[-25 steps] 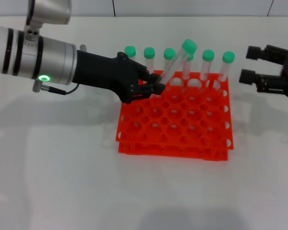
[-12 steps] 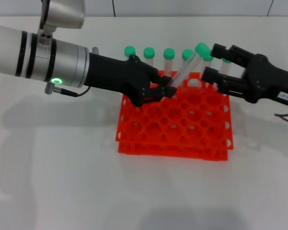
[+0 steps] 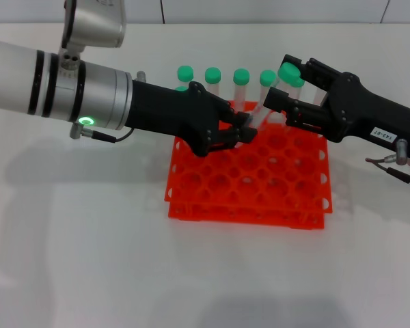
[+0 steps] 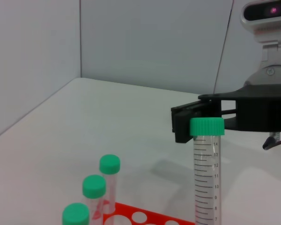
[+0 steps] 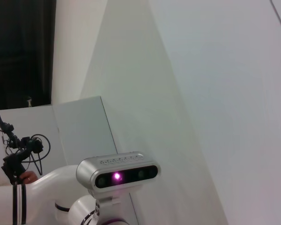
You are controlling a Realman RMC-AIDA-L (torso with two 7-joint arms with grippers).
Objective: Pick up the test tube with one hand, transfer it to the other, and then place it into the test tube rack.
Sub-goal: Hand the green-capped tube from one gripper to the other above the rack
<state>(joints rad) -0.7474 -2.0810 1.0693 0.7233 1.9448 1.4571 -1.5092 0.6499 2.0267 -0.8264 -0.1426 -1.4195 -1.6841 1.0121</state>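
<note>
Tube [image 3: 268,96]: tilted above the rack [image 3: 249,171], lower end clamped in my left pincer [image 3: 244,130]. Right pincer [image 3: 281,85]: fingers parted, one either side of the green cap, not closed on it. Rack: on the table [image 3: 89,260], other capped tubes in its far row.

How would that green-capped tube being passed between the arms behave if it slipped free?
The tube looks stiff, clear and empty, so probably light. Its smooth round wall could slip in the left gripper, which holds it low. Dropped, it would likely roll, or bounce off the rack. The right gripper brackets its cap.
</note>
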